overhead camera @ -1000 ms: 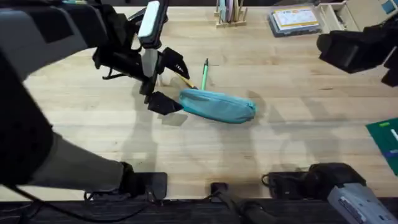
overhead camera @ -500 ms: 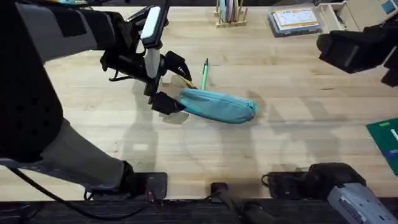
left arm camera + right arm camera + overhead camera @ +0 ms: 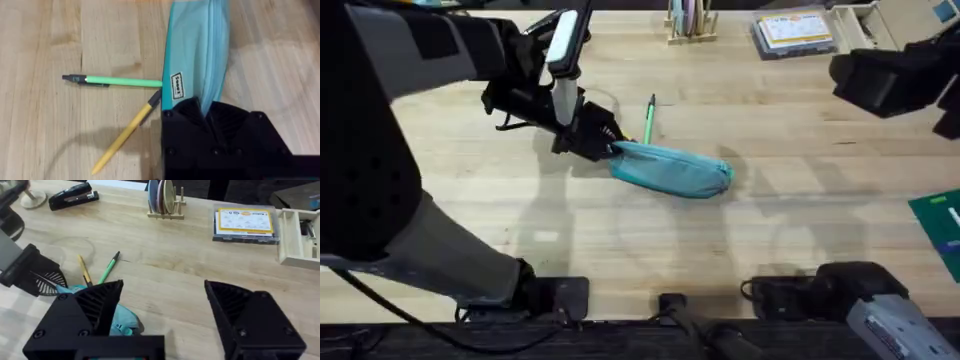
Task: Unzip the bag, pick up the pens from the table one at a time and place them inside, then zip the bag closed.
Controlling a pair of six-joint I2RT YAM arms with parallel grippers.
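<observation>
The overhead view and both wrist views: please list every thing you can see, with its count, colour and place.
bag: 1, teal, middle of the table, its left end between the fingers of the left hand
pens: 2, green and yellow, on the table beside the bag's left end, behind it
table: 1, light wood, under everything
stapler: 1, black, far left
wooden holder with pastel discs: 1, far edge
clear box of cards: 1, far right
left hand: 1, black, shut on the bag's end
right hand: 1, black, open, apart from the bag
</observation>
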